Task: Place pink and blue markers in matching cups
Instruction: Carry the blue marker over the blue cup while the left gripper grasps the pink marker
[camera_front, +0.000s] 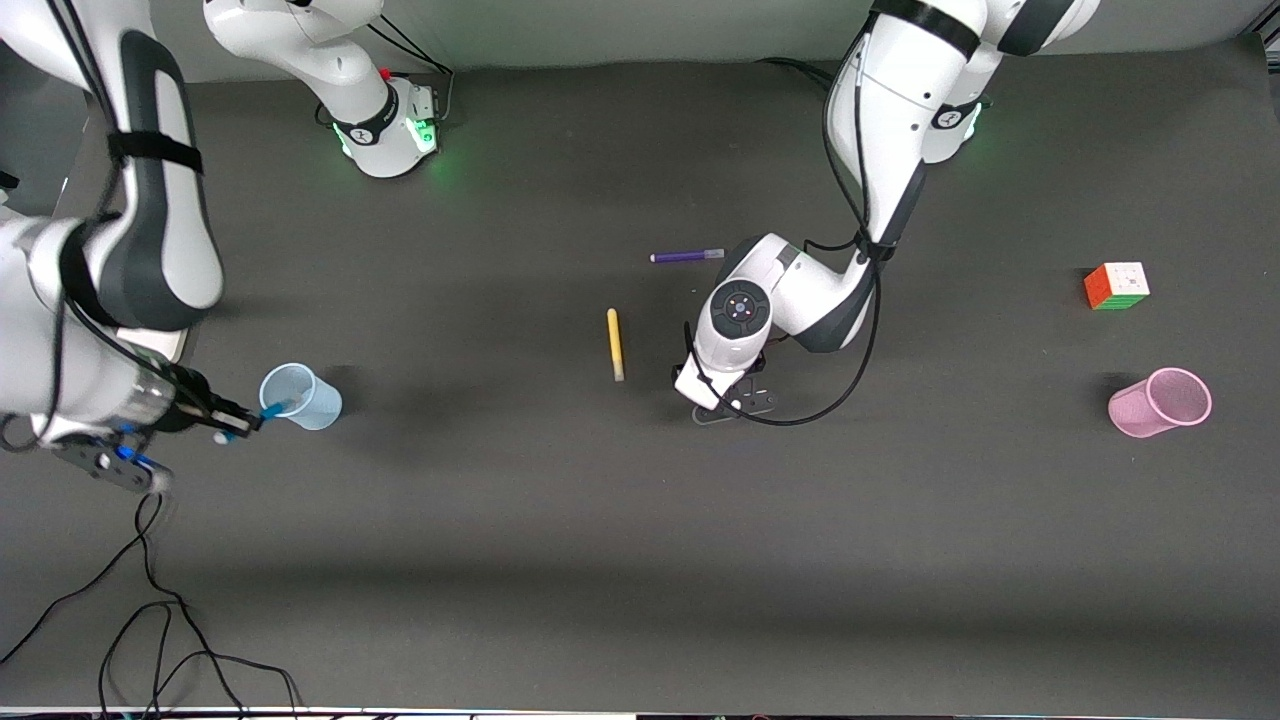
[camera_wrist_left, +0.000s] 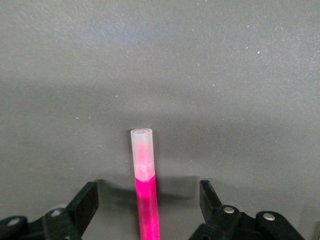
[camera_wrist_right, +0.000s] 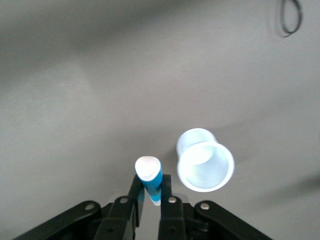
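My right gripper is shut on the blue marker and holds it in the air beside the rim of the upright pale blue cup. In the right wrist view the gripper holds the marker pale cap outward, and the cup stands apart from it. My left gripper is low over the table's middle and hides the pink marker in the front view. In the left wrist view the gripper is open, and the pink marker lies on the table between its fingers. The pink cup stands toward the left arm's end.
A yellow pen lies beside the left gripper. A purple pen lies farther from the front camera. A colour cube sits farther from the camera than the pink cup. Cables trail at the table's near edge below the right arm.
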